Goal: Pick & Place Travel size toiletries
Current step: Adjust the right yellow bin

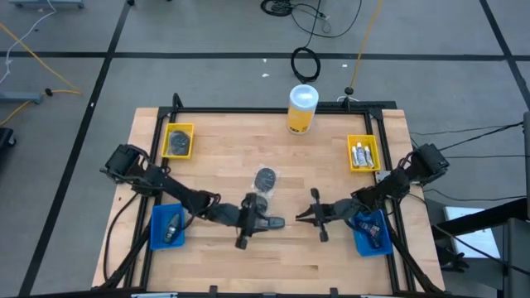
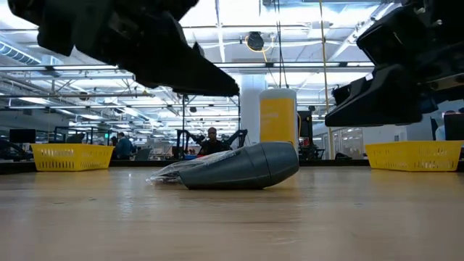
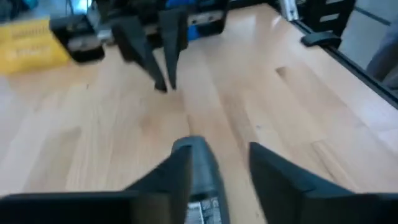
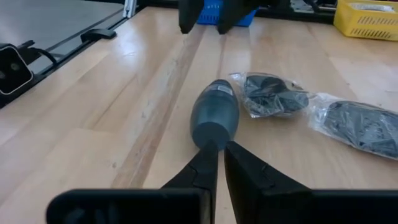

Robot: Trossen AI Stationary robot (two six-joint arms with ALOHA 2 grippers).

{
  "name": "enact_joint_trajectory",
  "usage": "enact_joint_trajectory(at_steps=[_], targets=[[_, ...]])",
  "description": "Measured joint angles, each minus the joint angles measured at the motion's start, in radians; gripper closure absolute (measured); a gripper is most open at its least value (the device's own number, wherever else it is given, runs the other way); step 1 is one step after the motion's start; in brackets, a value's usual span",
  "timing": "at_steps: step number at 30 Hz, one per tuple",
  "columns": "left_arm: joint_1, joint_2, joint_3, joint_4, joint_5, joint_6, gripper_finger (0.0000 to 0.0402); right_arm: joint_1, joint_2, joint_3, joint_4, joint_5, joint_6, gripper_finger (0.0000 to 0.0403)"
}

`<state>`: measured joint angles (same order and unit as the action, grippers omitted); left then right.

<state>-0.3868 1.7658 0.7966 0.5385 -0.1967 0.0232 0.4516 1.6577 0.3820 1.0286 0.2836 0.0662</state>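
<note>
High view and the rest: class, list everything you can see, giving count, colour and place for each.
wrapped discs: two loose, dark grey in clear wrap, mid-table
bottle: one, dark grey, on its side beside the discs
yellow bins: two, far corners; left bin holds dark discs, right bin holds white tubes
blue bins: two, near corners
cylinder container: one, yellow, white lid, far edge
table: one, light wood
people: at least two, in the room behind
left gripper: open, over the bottle
right gripper: shut, pointing at the bottle
</note>
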Motion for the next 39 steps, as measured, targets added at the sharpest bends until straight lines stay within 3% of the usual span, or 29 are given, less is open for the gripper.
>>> enact_joint_trajectory(at_steps=[6, 11, 15, 19, 30, 39], targets=[[0.035, 0.005, 0.000, -0.034, -0.011, -0.103, 0.0124, 0.000, 0.000, 0.000, 0.000, 0.000, 0.001, 0.0380], [0.038, 0.103, 0.021, 0.001, -0.007, -0.127, 0.0081, 0.000, 0.000, 0.000, 0.000, 0.000, 0.001, 0.0379], [0.038, 0.203, 0.095, -0.006, -0.040, -0.137, 0.0088, 0.000, 0.000, 0.000, -0.003, 0.001, 0.001, 0.0380], [0.038, 0.252, 0.185, -0.130, -0.094, -0.150, 0.0111, 0.000, 0.000, 0.000, -0.003, 0.001, 0.001, 0.0378], [0.039, 0.253, 0.346, -0.495, -0.111, -0.278, 0.0207, 0.000, 0.000, 0.000, -0.009, 0.002, 0.001, 0.0380], [-0.024, 0.211, 0.547, -0.950, -0.057, -0.301, 0.0194, 0.000, 0.000, 0.000, -0.011, 0.002, 0.001, 0.0381]])
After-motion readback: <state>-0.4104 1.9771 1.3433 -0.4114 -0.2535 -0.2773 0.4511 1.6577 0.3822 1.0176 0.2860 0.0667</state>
